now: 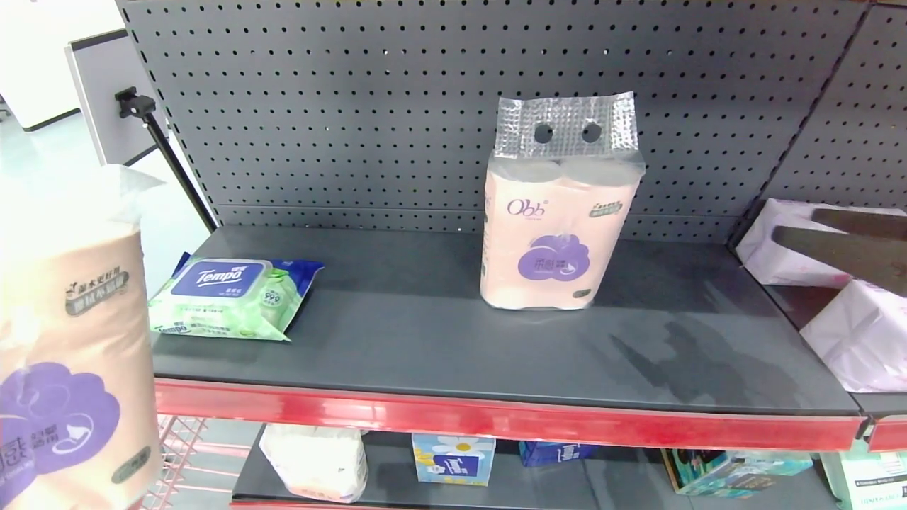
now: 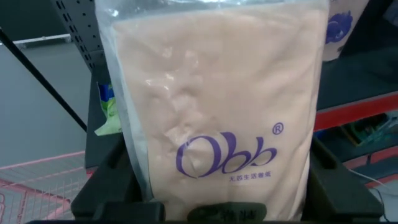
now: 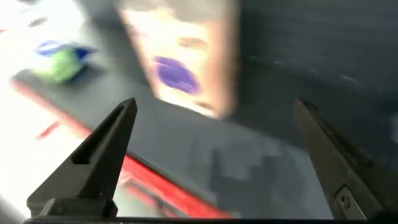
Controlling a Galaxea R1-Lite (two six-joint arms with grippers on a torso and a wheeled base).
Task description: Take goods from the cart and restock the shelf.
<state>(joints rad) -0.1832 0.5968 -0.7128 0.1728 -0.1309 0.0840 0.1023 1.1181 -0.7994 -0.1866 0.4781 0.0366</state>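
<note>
I have the left gripper [image 2: 224, 186] clamped on a toilet paper pack [image 1: 71, 340], upright just off the shelf's [image 1: 496, 354] front left corner. Right gripper [image 3: 214, 118] spread wide near the shelf's right edge. Second pack [image 1: 560, 234] stands mid-shelf toward the back edge. Wipes packet [image 1: 234, 294] lies flat at the left edge.

1 toilet roll pack [image 1: 560, 212] stands upright at centre on the grey shelf [image 1: 425, 340]. A wipes packet [image 1: 230, 287] lies flat left of it. A second roll pack [image 1: 67, 368] looms at lower left, and the right gripper [image 1: 797, 221] juts in at the right edge.
</note>
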